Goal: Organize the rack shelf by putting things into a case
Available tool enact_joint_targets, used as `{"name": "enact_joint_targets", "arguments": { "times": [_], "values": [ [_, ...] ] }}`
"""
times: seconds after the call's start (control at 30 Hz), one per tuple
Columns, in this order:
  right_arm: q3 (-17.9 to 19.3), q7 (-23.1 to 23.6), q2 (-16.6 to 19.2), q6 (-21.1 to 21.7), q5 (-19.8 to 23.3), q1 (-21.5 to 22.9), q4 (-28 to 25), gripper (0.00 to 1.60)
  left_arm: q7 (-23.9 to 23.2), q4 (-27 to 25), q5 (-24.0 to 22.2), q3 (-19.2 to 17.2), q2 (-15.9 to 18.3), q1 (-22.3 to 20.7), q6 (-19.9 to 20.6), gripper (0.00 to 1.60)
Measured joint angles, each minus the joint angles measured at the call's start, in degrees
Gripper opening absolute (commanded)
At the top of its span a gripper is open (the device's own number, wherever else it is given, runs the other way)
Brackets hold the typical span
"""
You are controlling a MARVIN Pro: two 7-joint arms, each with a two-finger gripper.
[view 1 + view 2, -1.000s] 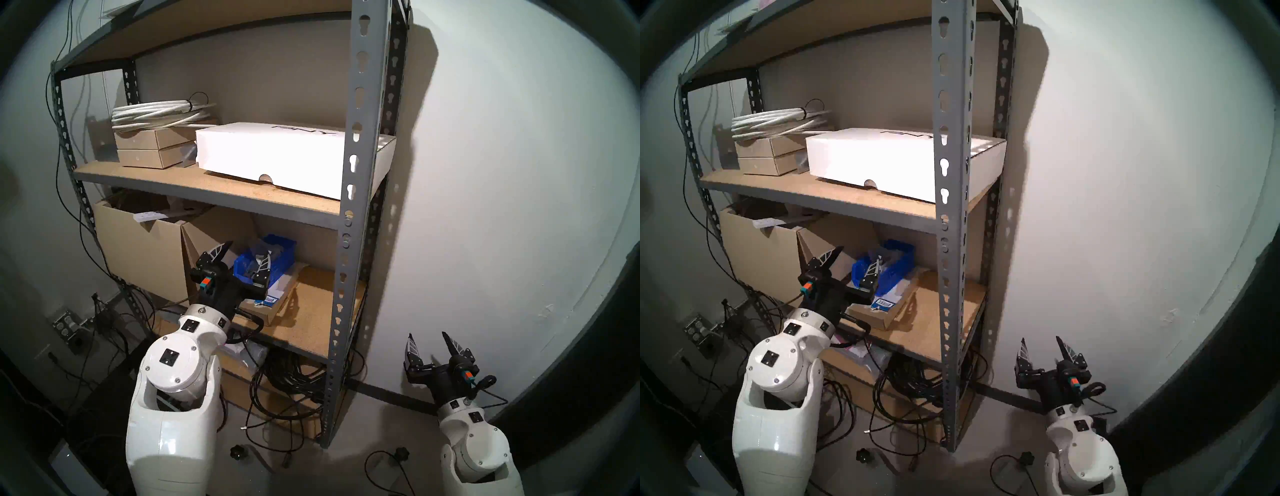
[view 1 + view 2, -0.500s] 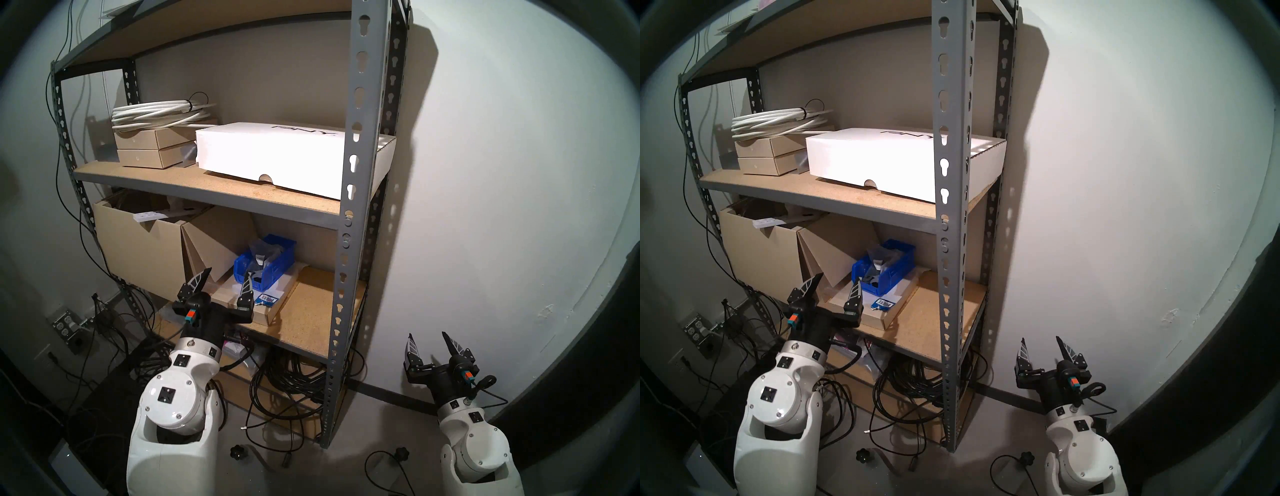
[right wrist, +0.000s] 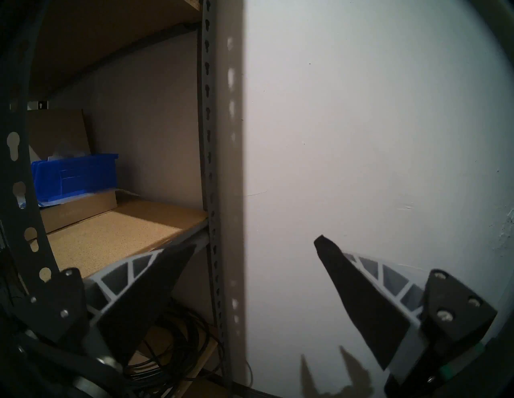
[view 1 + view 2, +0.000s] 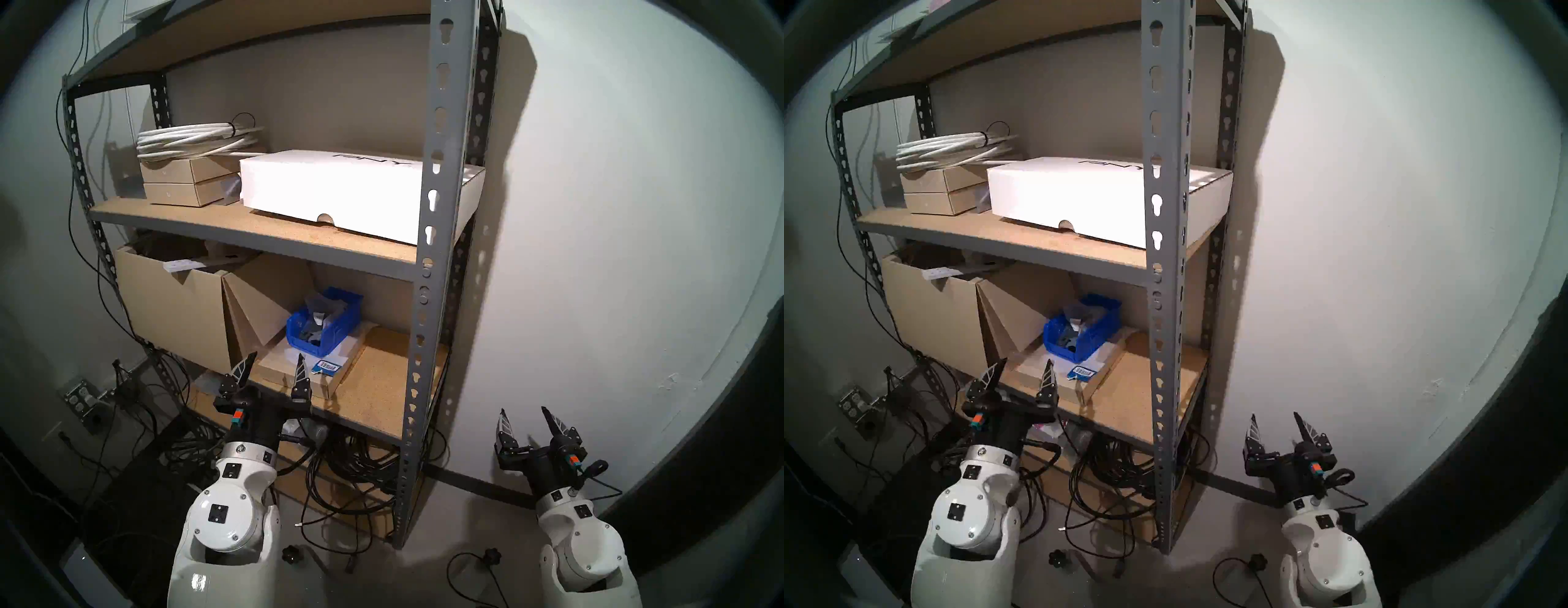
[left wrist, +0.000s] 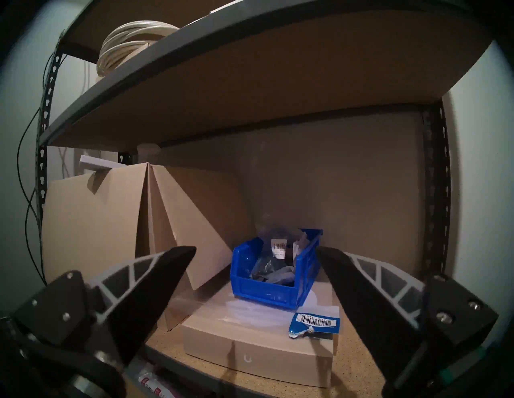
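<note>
Because the left gripper [image 4: 271,368] hangs with its fingers spread and nothing between them at the front edge of the rack shelf [image 4: 373,382], any reach back in passes close to the big cardboard box [image 4: 169,305] and its loose flap, which a finger could snag. Ahead of it and further in sits the blue bin [image 5: 274,273], resting on a flat tan box [image 5: 258,346] with the clear bags [image 5: 274,260] of dark parts piled inside, one showing a barcode label. The bags stand above the rim, so a nudge to the bin could tip one out or slide the bin off its box. A torn blue-and-white label [image 5: 315,322] lies just beside the bin on that box. Far right, clear of the rack, the right gripper [image 4: 530,418] is spread and empty near the wall.
</note>
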Motion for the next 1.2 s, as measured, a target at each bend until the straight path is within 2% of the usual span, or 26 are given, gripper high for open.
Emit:
{"name": "enact_joint_targets", "arguments": {
  "times": [1.2],
  "values": [
    [0.0,0.0,0.0,0.0,0.0,0.0,0.0,1.6,0.7,0.1,0.3,0.7,1.4,-0.4,0.0,1.6]
  ]
}}
